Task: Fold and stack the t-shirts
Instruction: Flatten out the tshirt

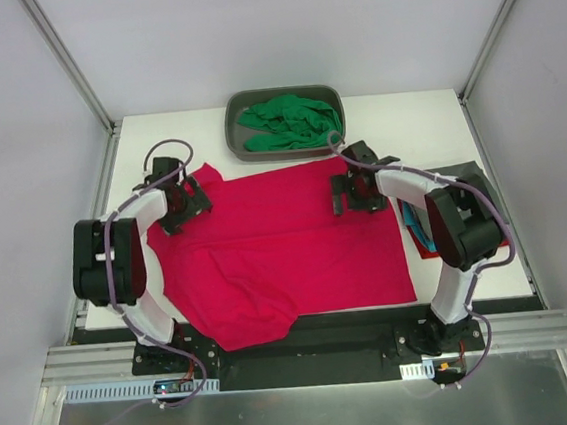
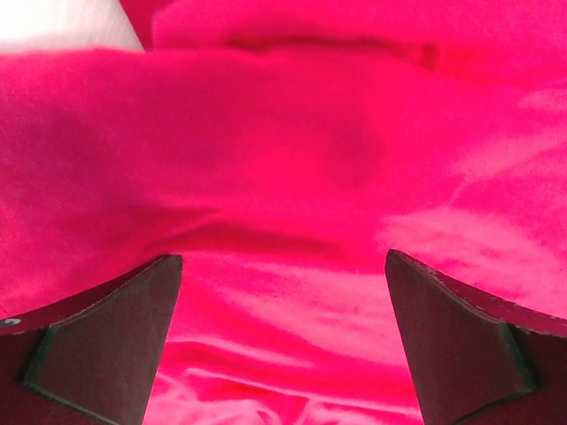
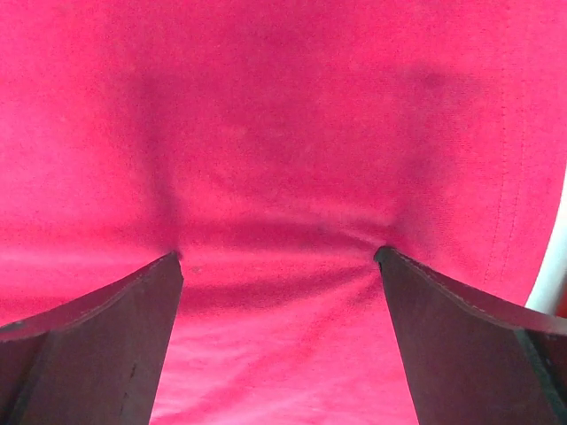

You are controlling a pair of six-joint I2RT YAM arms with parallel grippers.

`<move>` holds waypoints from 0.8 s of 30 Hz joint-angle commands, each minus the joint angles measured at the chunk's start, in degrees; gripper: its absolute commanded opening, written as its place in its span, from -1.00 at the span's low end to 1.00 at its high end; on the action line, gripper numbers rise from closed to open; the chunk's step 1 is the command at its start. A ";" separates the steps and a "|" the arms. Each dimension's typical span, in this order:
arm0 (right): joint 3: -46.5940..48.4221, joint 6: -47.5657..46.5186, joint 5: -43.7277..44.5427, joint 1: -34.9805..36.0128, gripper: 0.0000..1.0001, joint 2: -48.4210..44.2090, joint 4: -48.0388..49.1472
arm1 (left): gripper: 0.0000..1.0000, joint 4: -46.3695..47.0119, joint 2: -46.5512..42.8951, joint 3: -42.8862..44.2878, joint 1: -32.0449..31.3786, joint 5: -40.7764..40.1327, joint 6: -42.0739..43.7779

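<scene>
A crimson-pink t-shirt point(image 1: 276, 243) lies spread across the table, its near left part rumpled and folded over. My left gripper point(image 1: 184, 204) is down on its far left part, jaws wide open, wrinkled cloth point(image 2: 283, 266) between the fingers point(image 2: 106, 336). My right gripper point(image 1: 357, 193) is on the far right part, jaws open too, both fingertips pressing into the fabric point(image 3: 279, 221). A bright green t-shirt point(image 1: 290, 121) is bunched in the grey tub point(image 1: 240, 148). Folded shirts, teal and red edges point(image 1: 418, 235) showing, lie under the right arm.
The tub stands at the table's far edge, just beyond the pink shirt. A strip of white table point(image 1: 436, 122) shows at the back right, and another point(image 2: 62, 22) at the top left of the left wrist view. Frame posts rise at both back corners.
</scene>
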 commanded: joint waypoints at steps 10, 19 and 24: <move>8.01 3.30 -4.90 -7.15 0.93 5.27 -6.75 | 0.98 -5.72 21.90 30.14 0.37 2.66 7.01; 7.31 -0.21 -8.34 -6.71 0.93 0.18 -5.61 | 0.98 -8.97 20.97 40.46 0.19 4.24 11.42; 3.27 -4.15 -6.40 -2.94 0.93 -7.11 -6.22 | 0.98 -8.97 4.73 24.94 -0.42 4.50 6.43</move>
